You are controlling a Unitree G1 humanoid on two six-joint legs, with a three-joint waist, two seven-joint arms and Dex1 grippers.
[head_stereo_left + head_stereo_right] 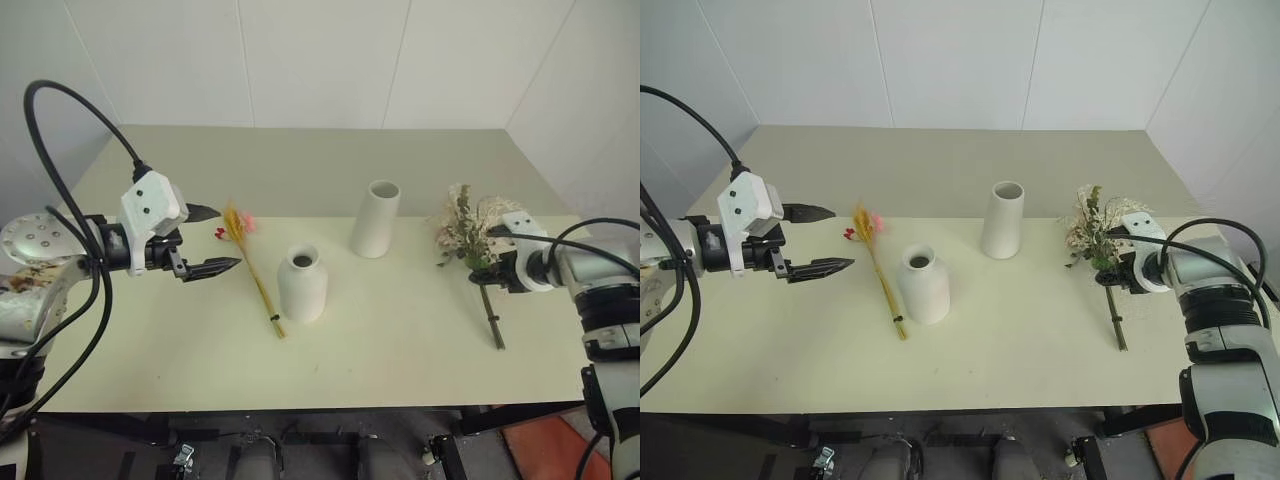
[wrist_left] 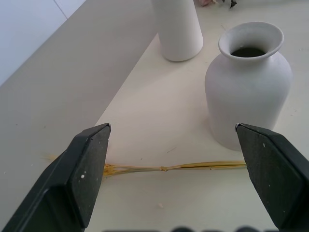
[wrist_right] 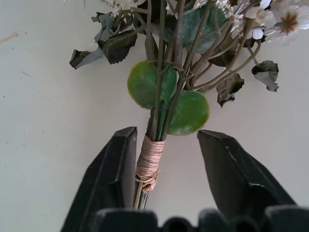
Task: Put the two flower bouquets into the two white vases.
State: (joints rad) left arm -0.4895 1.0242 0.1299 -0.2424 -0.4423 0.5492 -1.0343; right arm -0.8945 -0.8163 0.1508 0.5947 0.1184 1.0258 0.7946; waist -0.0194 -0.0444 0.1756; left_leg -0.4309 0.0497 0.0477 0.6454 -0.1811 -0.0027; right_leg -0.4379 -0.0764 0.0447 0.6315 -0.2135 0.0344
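On the pale table [image 1: 400,330], both bouquets lay flat and both vases stood empty, so the task was at its first step: taking hold of a bunch. The short rounded vase [image 1: 302,284] stood near the table's middle, and the tall cylinder vase [image 1: 375,218] stood at about 1 o'clock from it, a little apart. The slim wheat bouquet [image 1: 252,270] lay just beside the rounded vase at its 9 o'clock side, with the flower end pointing toward 11 o'clock and the stem ends toward 5 o'clock. The fuller bouquet [image 1: 468,232] lay well apart, at 3 o'clock from the cylinder vase, with its stems running toward 5 o'clock.

The right gripper [image 3: 161,145] was down at the wrapped part of the fuller bouquet. Its two fingers stood on either side of the twine binding; one seemed to touch the wrap, while a gap remained at the other, so I judge the grip was not yet complete. The left gripper [image 1: 212,240] hovered at 9 o'clock from the wheat bouquet with its fingers spread wide and nothing between them.

The next move, I think, called for the right fingers to press firmly on the binding, then lift the bunch and turn the stems downward over the wide-mouthed cylinder. The thin wheat stalks would suit the narrow neck better.
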